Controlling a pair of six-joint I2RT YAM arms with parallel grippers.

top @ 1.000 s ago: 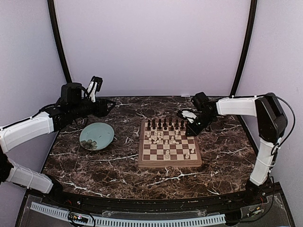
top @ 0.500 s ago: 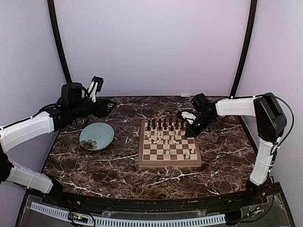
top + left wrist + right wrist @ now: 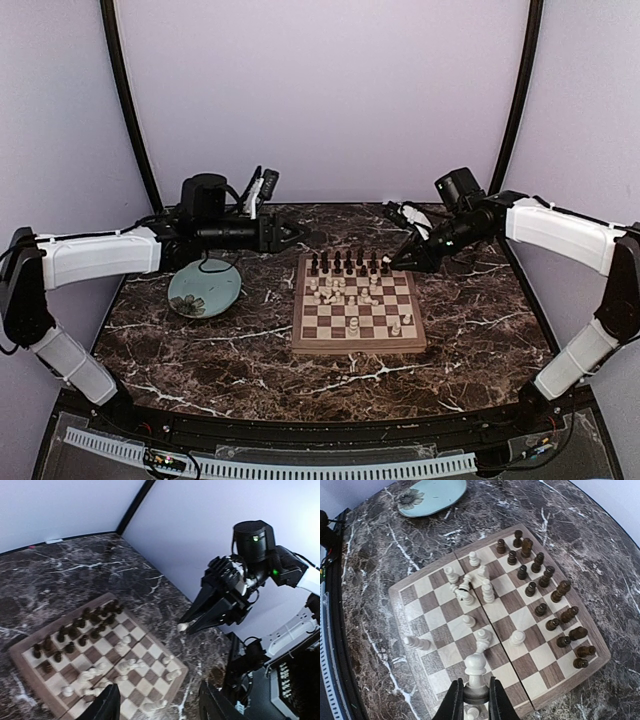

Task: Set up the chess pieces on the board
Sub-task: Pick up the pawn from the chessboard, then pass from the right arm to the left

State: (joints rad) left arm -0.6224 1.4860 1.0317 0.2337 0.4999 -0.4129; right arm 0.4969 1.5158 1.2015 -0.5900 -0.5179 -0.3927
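The board (image 3: 358, 346) lies mid-table. Dark chess pieces (image 3: 348, 265) stand in its two far rows. Cream-white chess pieces (image 3: 345, 293) are scattered over the middle, some lying on their sides (image 3: 465, 592). My right gripper (image 3: 475, 696) is shut on the base of a white pawn (image 3: 475, 666), held tilted, head down, above the board's edge squares. From above, that gripper (image 3: 394, 262) hangs over the board's far right corner. My left gripper (image 3: 300, 236) is open and empty, in the air beyond the board's far left corner; its fingers (image 3: 107, 706) frame the board (image 3: 20, 655) from above.
A round pale-teal plate (image 3: 204, 285) with a flower motif sits left of the board, also seen in the right wrist view (image 3: 432, 497). Dark marble table (image 3: 230, 370) surrounds the board. Black frame poles (image 3: 125, 90) rise at the back corners.
My left arm has swung right, from behind the plate to the board's far left corner. My right arm has pulled up and back with the white pawn still gripped.
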